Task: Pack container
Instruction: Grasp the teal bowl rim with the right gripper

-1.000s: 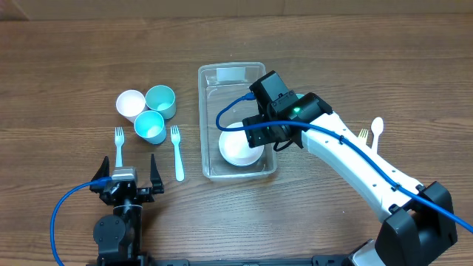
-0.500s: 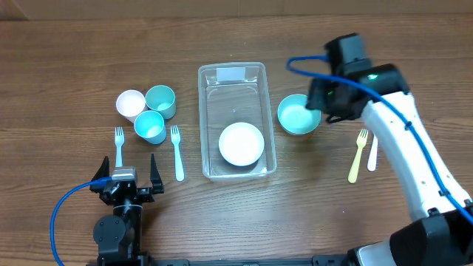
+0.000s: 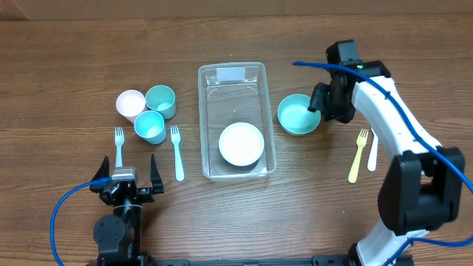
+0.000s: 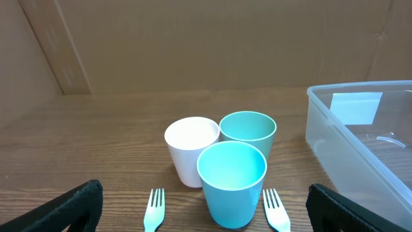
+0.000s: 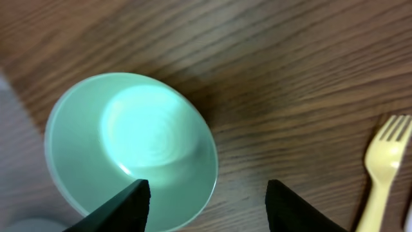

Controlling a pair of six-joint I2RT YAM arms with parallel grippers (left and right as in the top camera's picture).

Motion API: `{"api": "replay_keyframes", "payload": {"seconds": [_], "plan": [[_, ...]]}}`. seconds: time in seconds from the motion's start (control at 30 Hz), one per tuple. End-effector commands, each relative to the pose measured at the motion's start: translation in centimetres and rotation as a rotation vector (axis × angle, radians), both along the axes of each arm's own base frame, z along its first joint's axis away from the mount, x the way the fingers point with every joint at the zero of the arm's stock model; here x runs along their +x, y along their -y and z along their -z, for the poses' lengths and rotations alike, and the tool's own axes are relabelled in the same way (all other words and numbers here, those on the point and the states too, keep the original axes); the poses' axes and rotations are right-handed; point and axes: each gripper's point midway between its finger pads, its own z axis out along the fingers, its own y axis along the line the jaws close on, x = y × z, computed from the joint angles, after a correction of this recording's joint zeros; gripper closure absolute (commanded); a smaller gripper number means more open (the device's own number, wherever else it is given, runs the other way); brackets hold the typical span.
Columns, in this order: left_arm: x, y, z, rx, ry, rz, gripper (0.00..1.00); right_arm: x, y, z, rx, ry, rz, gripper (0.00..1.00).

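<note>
The clear rectangular container stands mid-table with a white bowl inside its near end; its corner also shows in the left wrist view. A teal bowl sits on the table just right of it, and shows in the right wrist view. My right gripper is open and hovers over the teal bowl's right rim, one finger over the bowl and one over bare wood. My left gripper is open and empty at the near left, on my side of the cups.
A white cup and two teal cups stand left of the container. Two light blue forks lie near them. A yellow fork and white spoon lie at right.
A second ago my right gripper was over the white bowl in the container. It moved right to the teal bowl and has come lower over its right rim. The left arm has not moved.
</note>
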Motion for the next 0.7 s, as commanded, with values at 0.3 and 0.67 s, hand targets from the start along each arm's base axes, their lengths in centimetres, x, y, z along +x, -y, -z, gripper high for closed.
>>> {"api": "replay_keyframes", "payload": {"seconds": [0.3, 0.67], "plan": [[0.0, 0.0, 0.0, 0.016, 0.003, 0.001, 0.00, -1.1, -0.2, 3.9, 0.021, -0.023, 0.002, 0.51], [0.0, 0.0, 0.0, 0.016, 0.003, 0.001, 0.00, -1.7, -0.2, 5.3, 0.025, -0.025, 0.001, 0.75]]}}
